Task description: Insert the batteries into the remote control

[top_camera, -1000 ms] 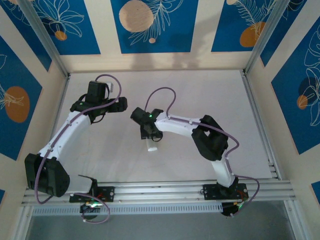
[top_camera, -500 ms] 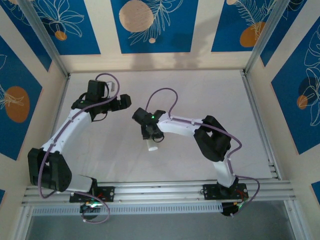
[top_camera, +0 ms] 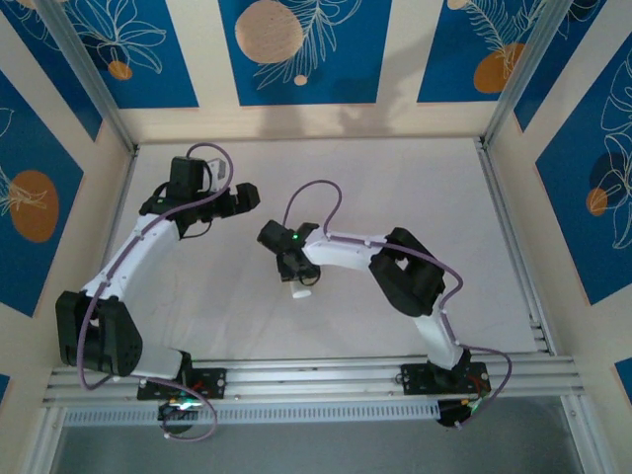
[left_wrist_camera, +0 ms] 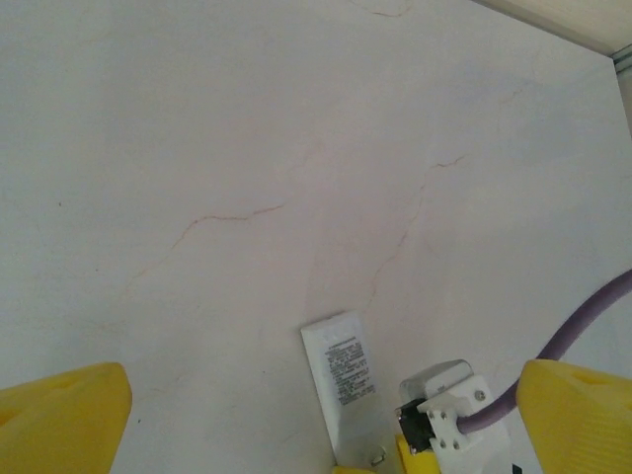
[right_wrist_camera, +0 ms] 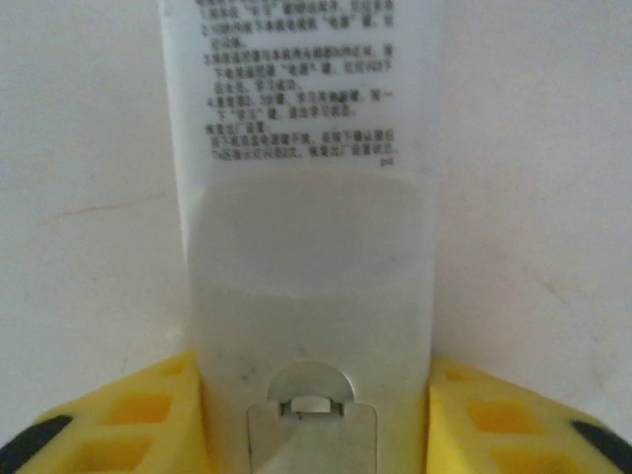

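Table (top_camera: pixel 415 197): white, faintly cracked surface, boxed in by blue panels (top_camera: pixel 346 59) with leaf patterns.
Right gripper (top_camera: pixel 295 273): yellow fingers (right_wrist_camera: pixel 138 420) are closed against both long sides of the remote control (right_wrist_camera: pixel 306 247), which is clamped between them.
Remote control: lies back-up near the middle of the table, printed label and battery-cover latch (right_wrist_camera: pixel 309 403) showing; from above, its white end pokes out below the gripper.
Left gripper (top_camera: pixel 244 197): yellow fingers (left_wrist_camera: pixel 59 420) spread wide, holding nothing, well apart from the remote.
Change from half a second ago: right elbow has shifted left; the remote's end sits in about the same spot; left arm barely differs.
Right arm: folded sharply at the elbow, forearm reaching left — wrist pointing down.
Left arm: stretched up the left side — wrist turned right.
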Robot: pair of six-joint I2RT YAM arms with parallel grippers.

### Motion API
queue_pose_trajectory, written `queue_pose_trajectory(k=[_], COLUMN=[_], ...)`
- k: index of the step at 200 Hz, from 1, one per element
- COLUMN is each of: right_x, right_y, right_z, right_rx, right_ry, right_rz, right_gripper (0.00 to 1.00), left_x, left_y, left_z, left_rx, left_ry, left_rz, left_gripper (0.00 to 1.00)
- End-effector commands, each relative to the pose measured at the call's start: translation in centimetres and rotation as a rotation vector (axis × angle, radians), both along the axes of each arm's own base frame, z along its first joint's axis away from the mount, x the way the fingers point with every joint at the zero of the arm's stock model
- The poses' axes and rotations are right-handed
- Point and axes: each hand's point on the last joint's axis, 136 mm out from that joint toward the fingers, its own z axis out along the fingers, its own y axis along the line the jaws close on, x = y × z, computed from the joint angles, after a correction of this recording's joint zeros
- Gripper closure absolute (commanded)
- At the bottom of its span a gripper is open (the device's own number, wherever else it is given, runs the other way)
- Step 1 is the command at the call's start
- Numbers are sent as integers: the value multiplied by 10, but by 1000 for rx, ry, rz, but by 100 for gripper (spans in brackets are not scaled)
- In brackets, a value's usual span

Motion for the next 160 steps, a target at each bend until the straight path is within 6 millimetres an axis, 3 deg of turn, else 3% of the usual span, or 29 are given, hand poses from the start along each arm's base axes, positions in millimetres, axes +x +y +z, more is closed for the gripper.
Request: queue_pose_trajectory(k=[1, 22, 47, 94, 141, 160], right_x=[-4, 1, -3, -8, -6, -6], right_y=[-6, 2, 19, 35, 35, 36], right_z=[6, 42, 84, 144, 179, 188], right_rx=[7, 166, 402, 698, 860, 896], right_ry=[-10, -65, -91, -137, -158, -167], right_rz=[-6, 3, 51, 101, 134, 151], right_gripper=[70, 71, 71, 71, 71, 71], left_x=[-1, 0, 1, -7, -23, -27], left_y=[1, -4, -22, -55, -79, -85], left_z=[-2, 1, 11, 14, 2, -6], left_rx=[-13, -88, -199, -264, -202, -223], left_ry=[17, 39, 77, 135, 176, 221], left_rz=[-4, 24, 10, -14, -41, -39], left_gripper=[0, 1, 11, 20, 27, 35])
